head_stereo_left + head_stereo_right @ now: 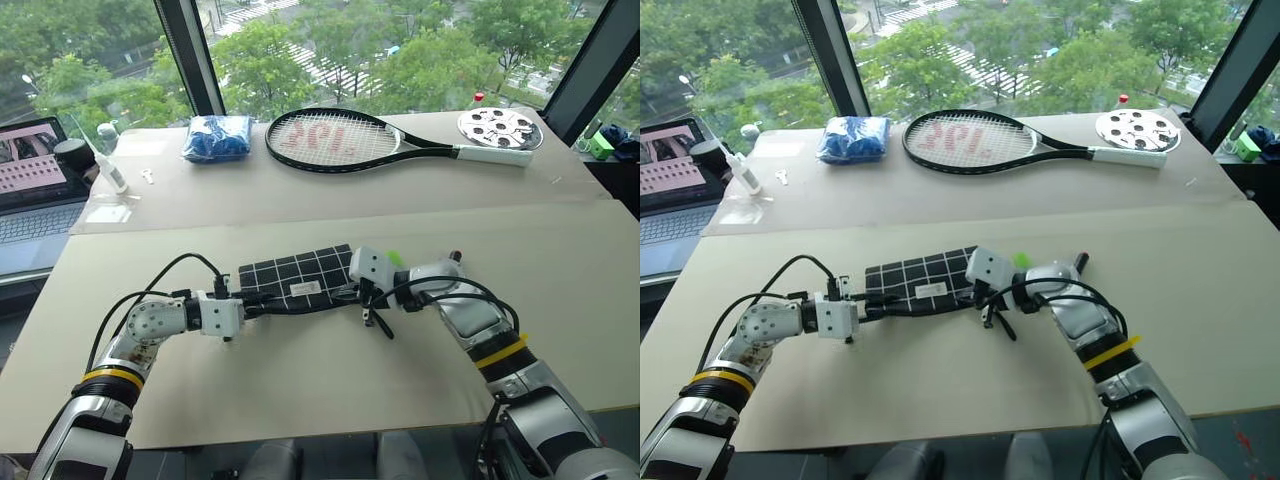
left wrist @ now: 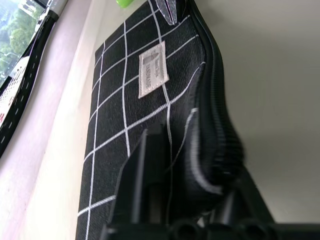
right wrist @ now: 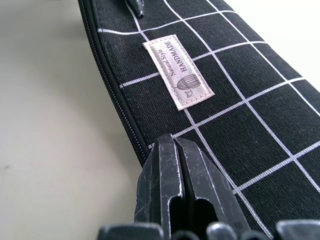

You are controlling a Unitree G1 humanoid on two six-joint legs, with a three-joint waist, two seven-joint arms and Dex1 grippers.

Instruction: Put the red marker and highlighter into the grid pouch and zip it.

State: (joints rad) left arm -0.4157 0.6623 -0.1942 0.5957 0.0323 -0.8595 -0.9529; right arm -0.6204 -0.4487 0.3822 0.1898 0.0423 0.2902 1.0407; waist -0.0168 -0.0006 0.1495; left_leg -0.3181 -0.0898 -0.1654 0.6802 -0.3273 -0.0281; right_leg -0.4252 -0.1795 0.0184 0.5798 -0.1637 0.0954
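Grid pouch pinched at both ends on the desk

We see the grid pouch [image 1: 297,276] lying flat on the desk [image 1: 330,390], between our two arms. The left end effector [image 2: 192,200] is clamped on the pouch's zipper-side end; the right end effector [image 3: 180,165] has its fingers pressed together at the opposite end. The highlighter [image 1: 394,258] peeks out just behind the right wrist.

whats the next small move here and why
Probably open the right gripper to let go of the pouch, while the left gripper holds its end. Both are shut on opposite ends of the grid pouch, while the highlighter and red marker still lie outside behind it.
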